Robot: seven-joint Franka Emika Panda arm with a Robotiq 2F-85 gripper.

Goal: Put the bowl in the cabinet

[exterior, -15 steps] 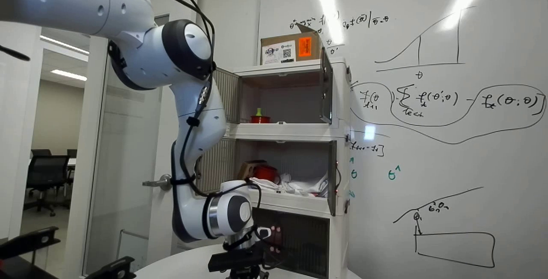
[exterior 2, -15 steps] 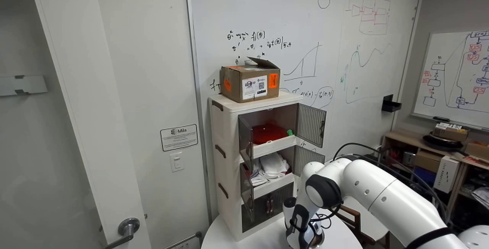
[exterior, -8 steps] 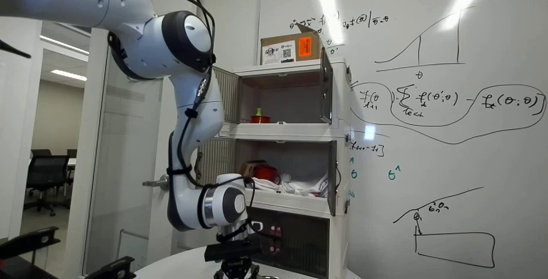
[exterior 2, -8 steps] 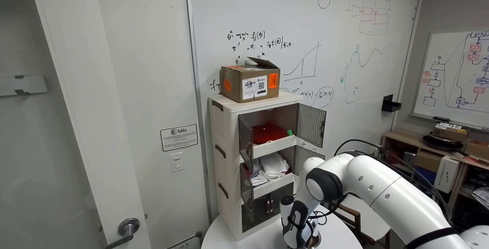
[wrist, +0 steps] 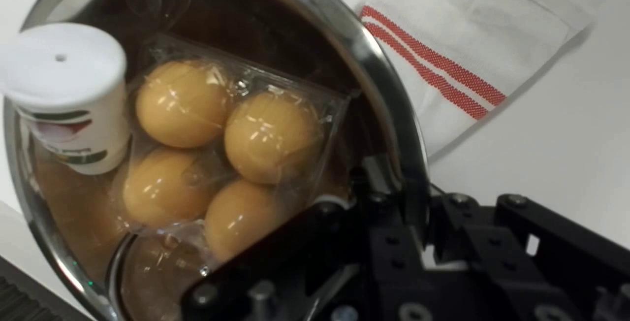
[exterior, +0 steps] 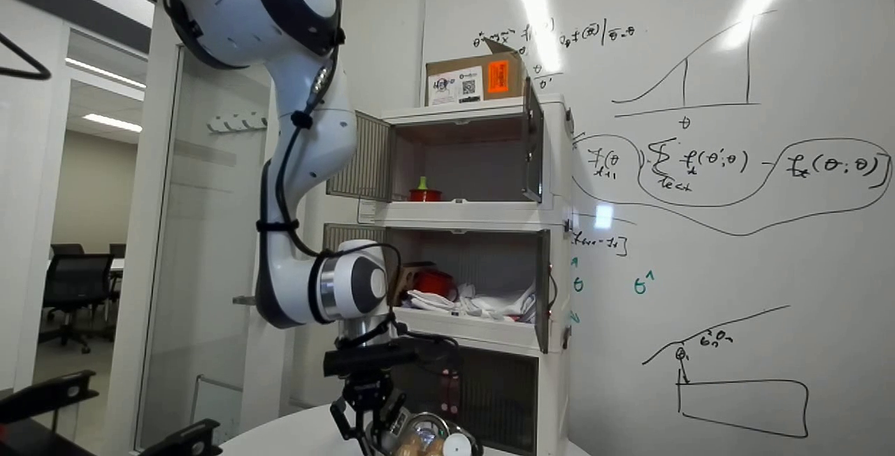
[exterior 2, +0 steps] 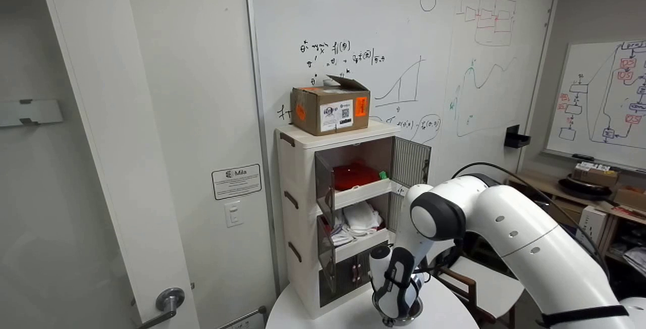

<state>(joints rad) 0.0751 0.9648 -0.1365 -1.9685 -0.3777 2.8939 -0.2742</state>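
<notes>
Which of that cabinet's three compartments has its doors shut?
The bottom compartment, nearest the white table: its dark doors are closed, whereas the top compartment and middle compartment both stand open.

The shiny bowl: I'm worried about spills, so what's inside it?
Four brown balls in a clear pack, a white tub and a round clear thing. The gripper hides part of the bowl; what lies under the balls is covered.

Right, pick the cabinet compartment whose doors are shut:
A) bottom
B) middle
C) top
A: in an exterior view the bottom doors lie flat across the front of the cabinet, their handles side by side, while the top doors and middle doors stand open.
</notes>
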